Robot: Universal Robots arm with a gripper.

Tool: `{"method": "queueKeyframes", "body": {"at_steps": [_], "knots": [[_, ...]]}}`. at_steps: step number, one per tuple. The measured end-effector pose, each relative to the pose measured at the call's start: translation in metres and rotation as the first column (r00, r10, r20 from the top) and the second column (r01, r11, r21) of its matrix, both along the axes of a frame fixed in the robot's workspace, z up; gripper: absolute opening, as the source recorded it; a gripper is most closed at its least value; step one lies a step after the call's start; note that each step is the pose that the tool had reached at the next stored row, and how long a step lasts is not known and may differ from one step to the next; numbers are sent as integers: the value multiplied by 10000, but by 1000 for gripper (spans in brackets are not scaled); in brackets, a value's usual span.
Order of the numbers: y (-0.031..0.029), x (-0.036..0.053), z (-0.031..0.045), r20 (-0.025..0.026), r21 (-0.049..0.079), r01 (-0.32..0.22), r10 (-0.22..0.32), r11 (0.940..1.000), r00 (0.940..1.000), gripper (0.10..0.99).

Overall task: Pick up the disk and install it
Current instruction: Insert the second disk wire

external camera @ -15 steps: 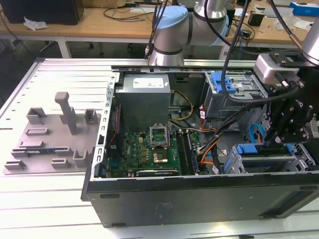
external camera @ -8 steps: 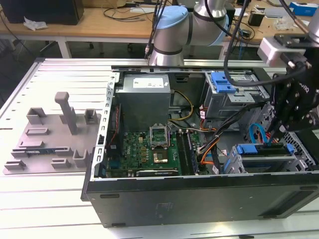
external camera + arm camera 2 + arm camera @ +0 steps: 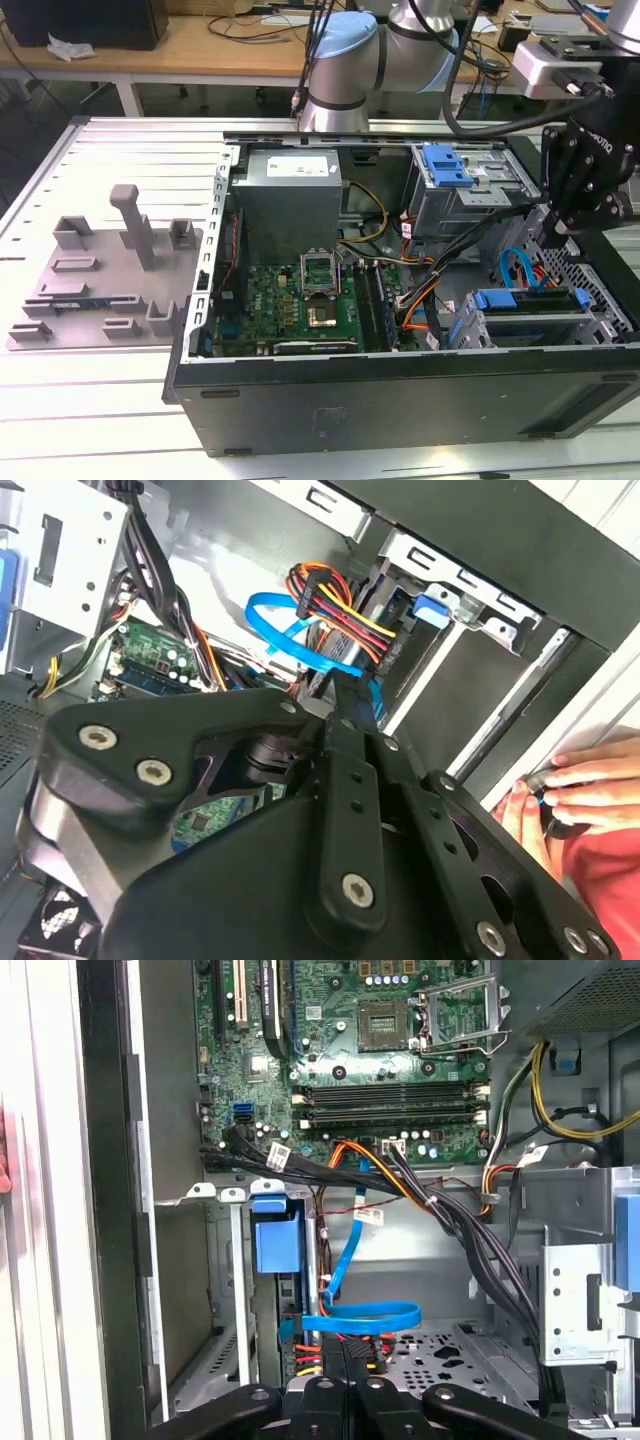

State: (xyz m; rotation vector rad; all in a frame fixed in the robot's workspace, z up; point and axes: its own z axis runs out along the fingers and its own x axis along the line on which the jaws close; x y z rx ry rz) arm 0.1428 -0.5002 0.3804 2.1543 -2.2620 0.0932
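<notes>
Inside PC case (image 3: pixel 400 380): disk (image 3: pixel 530 300) in bay.

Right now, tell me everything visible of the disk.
The disk sits in the grey metal cage at the exterior view's right of the open case. It is a narrow dark strip between blue tabs, standing on edge, with its label hidden. Blue and orange cables end beside it. The gripper, jaws shut, hangs above without touching.

The exterior view looks down from high at the open computer case (image 3: pixel 400 300); both wrist views peer closely inside it, sharing the blue cable (image 3: pixel 300 645).
</notes>
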Motion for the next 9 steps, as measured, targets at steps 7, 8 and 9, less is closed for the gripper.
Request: {"method": "queueKeyframes", "body": {"at_steps": [7,8,9], "knots": [[9,-1,0,-1,-28,0,0,10000,10000,106],[10,-1,0,0,-28,0,0,10000,10000,106],[10,-1,0,-1,-29,0,0,10000,10000,106]]}}
